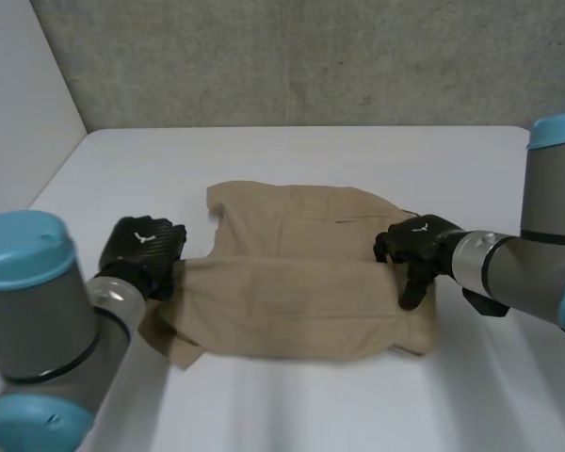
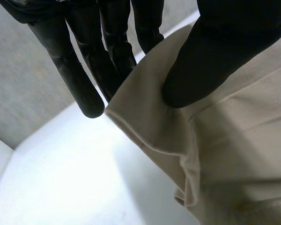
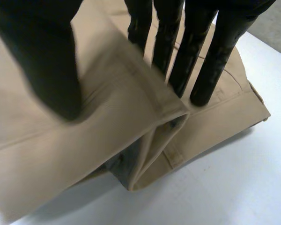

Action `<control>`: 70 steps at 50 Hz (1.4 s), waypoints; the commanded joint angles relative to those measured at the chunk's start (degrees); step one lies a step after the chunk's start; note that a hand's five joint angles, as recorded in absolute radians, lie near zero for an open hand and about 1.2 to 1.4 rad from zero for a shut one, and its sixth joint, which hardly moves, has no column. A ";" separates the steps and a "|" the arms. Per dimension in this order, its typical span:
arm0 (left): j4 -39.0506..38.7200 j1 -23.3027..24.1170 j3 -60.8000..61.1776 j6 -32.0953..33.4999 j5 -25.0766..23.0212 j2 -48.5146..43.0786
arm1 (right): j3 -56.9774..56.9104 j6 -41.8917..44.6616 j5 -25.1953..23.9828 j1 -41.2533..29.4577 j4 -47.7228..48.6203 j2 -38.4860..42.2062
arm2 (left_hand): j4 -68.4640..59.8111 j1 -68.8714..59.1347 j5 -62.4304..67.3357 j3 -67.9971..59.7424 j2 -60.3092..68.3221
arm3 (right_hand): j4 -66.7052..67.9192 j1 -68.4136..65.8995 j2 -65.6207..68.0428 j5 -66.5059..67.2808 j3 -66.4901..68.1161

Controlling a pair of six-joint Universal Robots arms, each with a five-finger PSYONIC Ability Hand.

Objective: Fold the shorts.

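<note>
The tan shorts [image 1: 301, 273] lay near the middle of the white table [image 1: 311, 151], spread sideways, and we saw them partly doubled: a near layer lay turned over the far one, its long edge crossing the cloth from side to side, while the far part showed bare beyond it. At the side edge on the robot's left we found the left hand [image 1: 143, 250]. In the left wrist view its thumb [image 2: 215, 51] lay on top of a raised fold of the cloth and its straight fingers [image 2: 79, 79] stood behind that fold, so we judged the hand clamped on the shorts' edge, the cloth nipped between thumb and fingers. At the opposite side edge sat the right hand [image 1: 416, 247]. In the right wrist view its thumb [image 3: 47, 61] pressed on the upper layer and its fingers [image 3: 210, 61] reached down beyond the turned edge onto the lower layer, with the upper layer's hem lifted between them; we judged this hand clamped on the shorts as well. Under that lifted hem the layers gaped open at the corner. Both arms came in from the near side, the left arm [image 1: 38, 320] low beside the table's near edge and the right arm [image 1: 537, 264] from the right. Behind the table stood a grey wall [image 1: 311, 56].
</note>
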State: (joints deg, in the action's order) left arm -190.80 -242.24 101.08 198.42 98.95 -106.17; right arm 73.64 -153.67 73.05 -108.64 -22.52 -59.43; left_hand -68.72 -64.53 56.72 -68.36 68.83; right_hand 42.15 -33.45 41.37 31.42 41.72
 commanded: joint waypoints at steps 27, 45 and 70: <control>-1.50 0.01 -6.77 -0.23 0.10 -7.65 | 39.20 -5.32 1.74 0.01 26.36 -27.76 | -11.28 -15.47 13.28 -11.64 11.17 | -10.53 1.83 -9.75 -9.80 -10.10; -1.24 0.53 -5.63 -0.14 0.10 -6.68 | 40.88 -1.63 6.75 -0.35 43.52 -14.49 | -11.28 -15.47 13.28 -11.64 11.17 | 10.46 -19.15 11.23 11.19 10.88; 0.52 0.28 8.50 0.12 -4.46 16.59 | 39.74 -1.98 6.84 0.53 41.07 -16.51 | 44.89 40.70 -42.89 44.53 -45.00 | 37.85 -46.55 38.63 38.58 38.28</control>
State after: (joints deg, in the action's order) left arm -190.51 -241.24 103.51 198.63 97.48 -97.34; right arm 113.33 -155.62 79.88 -108.52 19.79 -75.83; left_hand -21.66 -22.17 11.51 -22.21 22.03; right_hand 68.27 -53.90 67.46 55.49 67.76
